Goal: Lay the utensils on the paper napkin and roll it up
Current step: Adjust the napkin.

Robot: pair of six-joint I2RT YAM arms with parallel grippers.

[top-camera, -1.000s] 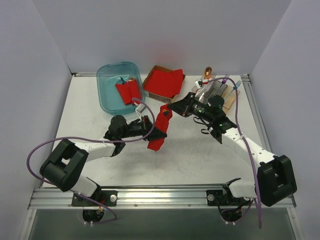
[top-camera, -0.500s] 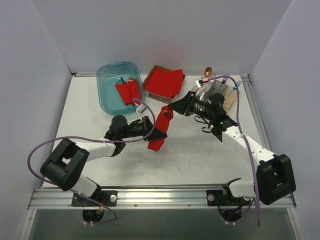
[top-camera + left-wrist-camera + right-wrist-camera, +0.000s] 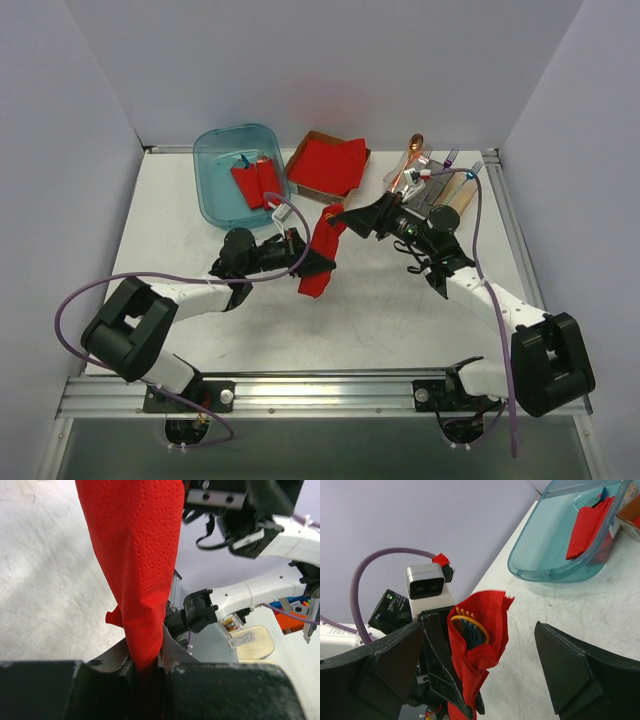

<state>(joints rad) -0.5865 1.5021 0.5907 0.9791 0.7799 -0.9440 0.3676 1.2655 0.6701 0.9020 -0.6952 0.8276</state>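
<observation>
The paper napkin (image 3: 320,255) is rolled into a red tube, tilted and held off the table. My left gripper (image 3: 312,266) is shut on its lower part, and the roll (image 3: 140,570) rises from between the jaws. The utensils (image 3: 470,625) sit inside it; orange-yellow and blue tips show at its open top end. My right gripper (image 3: 340,216) is open at that top end. Its fingers (image 3: 385,665) stand wide on either side of the roll (image 3: 480,650) without touching it.
A clear blue bin (image 3: 215,195) at the back left holds short red bundles (image 3: 256,180). Beside it is a cardboard tray with a thick red stack (image 3: 328,165). A rack (image 3: 452,195) with an orange spoon (image 3: 413,148) and forks stands behind my right arm.
My right gripper was shut on the top of the roll; it has opened wide and let go. My left gripper still holds the roll in the same place.
</observation>
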